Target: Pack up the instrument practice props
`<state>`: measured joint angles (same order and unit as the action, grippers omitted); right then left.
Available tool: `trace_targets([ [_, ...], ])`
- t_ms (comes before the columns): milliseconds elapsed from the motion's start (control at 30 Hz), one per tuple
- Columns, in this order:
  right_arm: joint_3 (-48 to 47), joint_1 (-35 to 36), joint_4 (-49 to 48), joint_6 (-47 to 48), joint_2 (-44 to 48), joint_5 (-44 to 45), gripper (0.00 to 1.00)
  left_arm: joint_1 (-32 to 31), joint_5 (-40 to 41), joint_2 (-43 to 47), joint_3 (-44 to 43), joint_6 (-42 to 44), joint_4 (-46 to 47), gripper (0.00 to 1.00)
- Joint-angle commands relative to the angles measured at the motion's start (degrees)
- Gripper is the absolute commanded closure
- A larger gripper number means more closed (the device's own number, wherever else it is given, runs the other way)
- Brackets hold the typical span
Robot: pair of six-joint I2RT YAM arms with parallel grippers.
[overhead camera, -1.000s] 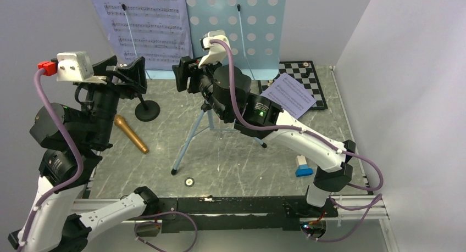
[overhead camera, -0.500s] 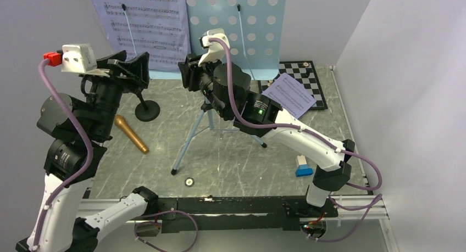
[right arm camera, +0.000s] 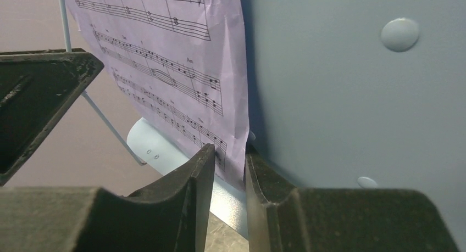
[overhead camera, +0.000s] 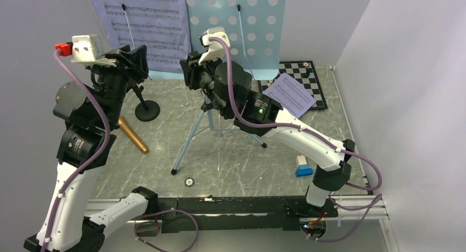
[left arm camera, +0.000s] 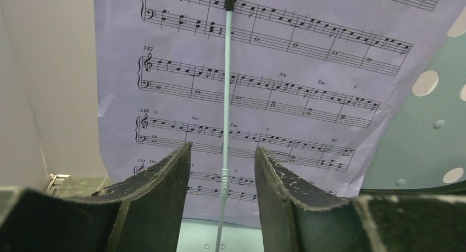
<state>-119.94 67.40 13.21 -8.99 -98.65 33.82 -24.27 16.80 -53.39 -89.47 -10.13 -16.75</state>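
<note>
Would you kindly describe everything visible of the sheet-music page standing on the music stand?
The sheet-music page is thin, pale-lilac paper printed with black staves, notes and chord letters. It stands upright against the left part of the light-blue desk, a thin wire retainer crossing its front. Its lower right corner lies between the narrowly spaced fingers of the right gripper; whether they pinch it is unclear.

The upper edge of the overhead view cuts off the light-blue tripod music stand with hole-punched desk [overhead camera: 264, 38] and the pale-lilac sheet-music page [overhead camera: 145, 27] on it. The right arm hides the top of its tripod. The left arm covers the upper end of the gold-brown microphone [overhead camera: 135, 138]. A loose white printed page [overhead camera: 288, 94] hides part of the black-and-white chessboard [overhead camera: 309, 76]. In the right wrist view, the sheet's corner sits between the fingers of the right gripper [right arm camera: 229, 153]; whether they press it is unclear.
</note>
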Motion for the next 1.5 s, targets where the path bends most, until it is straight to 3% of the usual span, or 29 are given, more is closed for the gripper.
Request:
trace_targets([
  [0,-0.9,-0.8,-2.3,0.5,0.4,-1.5,0.71,1.1,-1.2,0.3,0.3,-0.8,3.5,0.51],
  [333,0.3,-1.4,-2.3,-0.4,1.2,-2.4,0.76,1.5,-3.1,1.0,2.1,-2.0,4.3,0.74],
  [567,1.0,-1.5,-2.6,-0.7,1.8,-2.8,0.83,1.5,-4.6,1.8,2.4,-2.3,4.4,1.0],
  [700,1.4,-1.5,-2.8,-0.9,2.3,-2.9,0.91,1.5,-5.1,2.1,2.5,-2.7,4.5,1.0],
  [767,1.7,-1.5,-2.8,-1.2,2.7,-2.7,1.0,1.5,-5.1,2.3,2.6,-2.8,4.4,1.0],
  [1167,5.4,-1.3,-2.6,-2.3,9.6,-3.5,1.0,1.5,-4.4,3.3,3.1,-2.8,4.4,1.0],
  [1300,9.8,-1.3,-3.5,-1.7,15.9,-5.5,1.0,1.5,-4.3,3.8,3.7,-3.0,4.8,1.0],
  [1467,18.1,-1.3,-4.0,0.2,26.4,-14.1,1.0,1.6,-3.8,4.2,4.0,-2.6,5.1,1.0],
])
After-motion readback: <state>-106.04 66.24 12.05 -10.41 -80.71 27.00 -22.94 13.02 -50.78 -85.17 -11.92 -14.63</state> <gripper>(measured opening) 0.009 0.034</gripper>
